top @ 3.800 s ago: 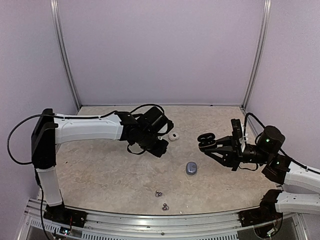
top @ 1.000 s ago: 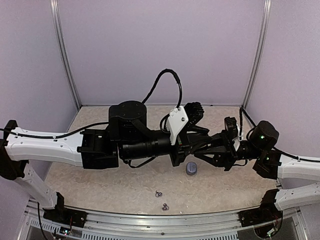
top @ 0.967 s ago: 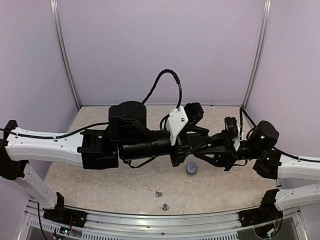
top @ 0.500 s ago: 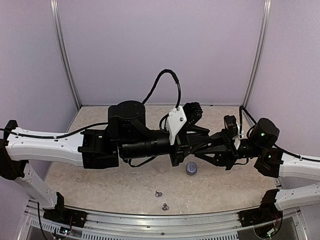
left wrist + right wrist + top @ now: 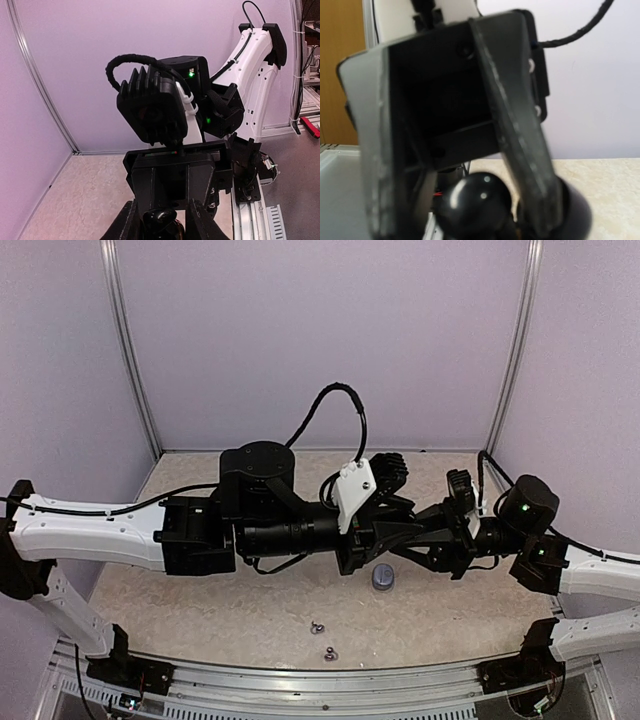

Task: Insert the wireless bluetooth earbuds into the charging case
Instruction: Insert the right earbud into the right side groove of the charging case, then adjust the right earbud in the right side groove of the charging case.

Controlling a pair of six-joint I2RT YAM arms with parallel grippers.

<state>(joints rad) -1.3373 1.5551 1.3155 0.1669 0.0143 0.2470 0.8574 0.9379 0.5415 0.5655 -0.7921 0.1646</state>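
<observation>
While the left arm was down low toward 10 o'clock a few seconds back and the right one waited alone at 3, they're now nose to nose in mid-air over the middle of the pale marbled tabletop (image 5: 200, 590). The right gripper (image 5: 400, 540) is squeezed tight on the glossy black rounded charging case (image 5: 475, 200). The left gripper (image 5: 378, 538) has its fingers (image 5: 129, 227) either side of a shiny black lump. I honestly can't tell if it's pinching or letting go, and I can't spot a bud in there.

My guess is a bud is going in right about now.

Two small silvery-grey earbuds (image 5: 317, 627) lie loose at 6 o'clock, close to the metal front rail (image 5: 300, 685), so there's little margin there. A round grey-blue case (image 5: 382, 577) sits under the meeting point, toward 5. There's open room at 8 and 4 for backing out.
</observation>
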